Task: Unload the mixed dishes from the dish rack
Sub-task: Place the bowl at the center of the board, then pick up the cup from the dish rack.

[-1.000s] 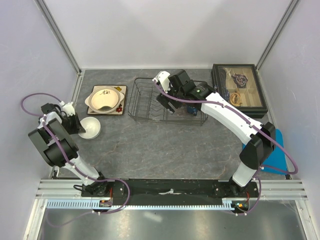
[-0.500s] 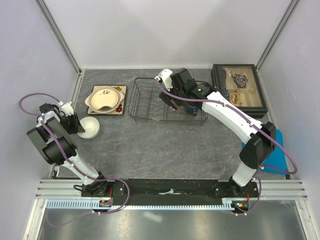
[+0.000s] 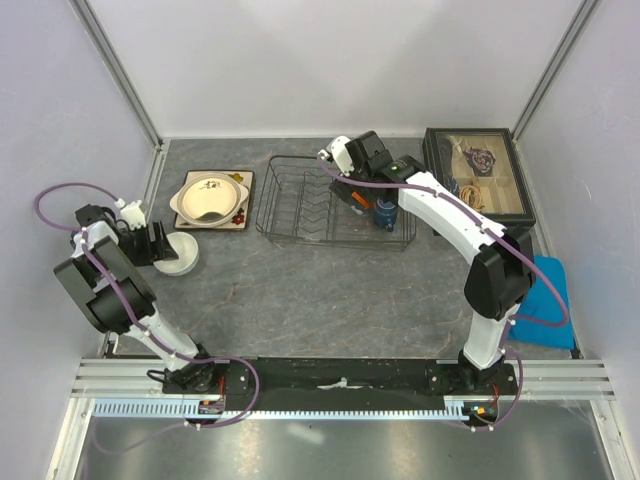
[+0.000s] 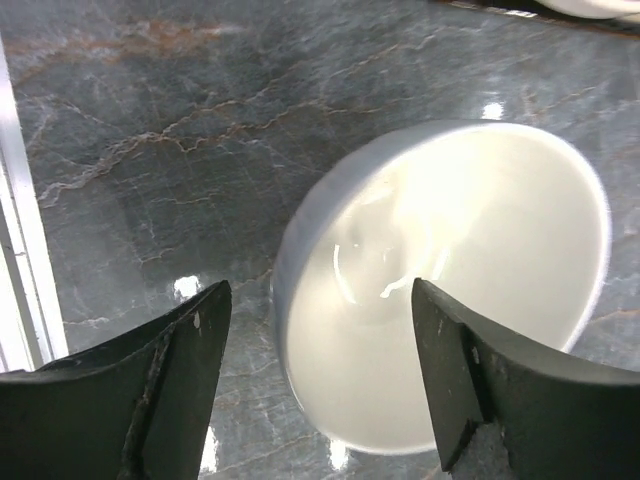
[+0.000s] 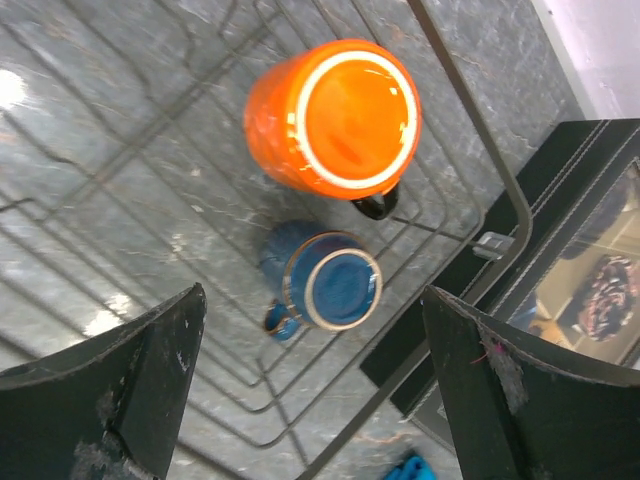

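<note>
Right hand (image 5: pixel 312 291) wide above orange cup (image 5: pixel 335 120)

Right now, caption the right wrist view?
Open right gripper hovers above orange cup and dark blue mug in dark wire rack.

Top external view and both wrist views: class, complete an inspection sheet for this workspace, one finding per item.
Surface: grey marbled table, glossy.
Job's things: orange cup and dark blue mug in the dish rack; white bowl on the table; cream bowl on the square plate.
Clutter: black glass-lidded box; blue cloth.
Grippers: left gripper open, straddling the white bowl's rim; right gripper open above cup and mug.
Cables: purple cables along both arms.
Surroundings: pale walls, metal frame posts.
</note>
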`<act>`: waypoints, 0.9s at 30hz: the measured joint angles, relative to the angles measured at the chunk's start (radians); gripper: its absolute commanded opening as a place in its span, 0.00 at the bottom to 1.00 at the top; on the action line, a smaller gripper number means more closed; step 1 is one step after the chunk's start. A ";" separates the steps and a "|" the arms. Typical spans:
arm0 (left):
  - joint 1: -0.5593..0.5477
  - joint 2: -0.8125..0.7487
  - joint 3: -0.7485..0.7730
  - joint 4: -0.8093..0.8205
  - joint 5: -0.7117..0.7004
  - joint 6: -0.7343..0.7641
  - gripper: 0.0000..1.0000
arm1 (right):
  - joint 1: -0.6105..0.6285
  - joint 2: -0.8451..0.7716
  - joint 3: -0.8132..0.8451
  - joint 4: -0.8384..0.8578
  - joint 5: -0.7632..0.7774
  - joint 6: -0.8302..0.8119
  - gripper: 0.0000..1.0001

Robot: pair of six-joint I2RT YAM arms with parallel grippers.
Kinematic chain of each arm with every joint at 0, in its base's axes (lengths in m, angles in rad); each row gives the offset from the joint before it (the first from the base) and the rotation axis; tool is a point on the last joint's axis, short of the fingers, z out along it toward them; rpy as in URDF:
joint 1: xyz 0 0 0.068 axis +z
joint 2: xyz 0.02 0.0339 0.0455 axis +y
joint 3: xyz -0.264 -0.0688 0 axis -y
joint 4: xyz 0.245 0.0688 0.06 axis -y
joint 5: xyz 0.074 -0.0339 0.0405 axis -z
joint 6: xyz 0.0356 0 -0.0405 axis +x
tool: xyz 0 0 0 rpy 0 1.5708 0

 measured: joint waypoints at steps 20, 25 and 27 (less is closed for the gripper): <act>0.004 -0.260 0.088 -0.175 0.143 0.043 0.90 | -0.156 0.116 0.040 -0.059 -0.099 -0.055 0.97; 0.004 -0.278 0.098 -0.205 0.162 0.055 0.90 | -0.200 0.155 0.043 -0.096 -0.172 -0.043 0.97; 0.004 -0.281 0.101 -0.213 0.163 0.058 0.90 | -0.213 0.163 0.044 -0.105 -0.199 -0.035 0.97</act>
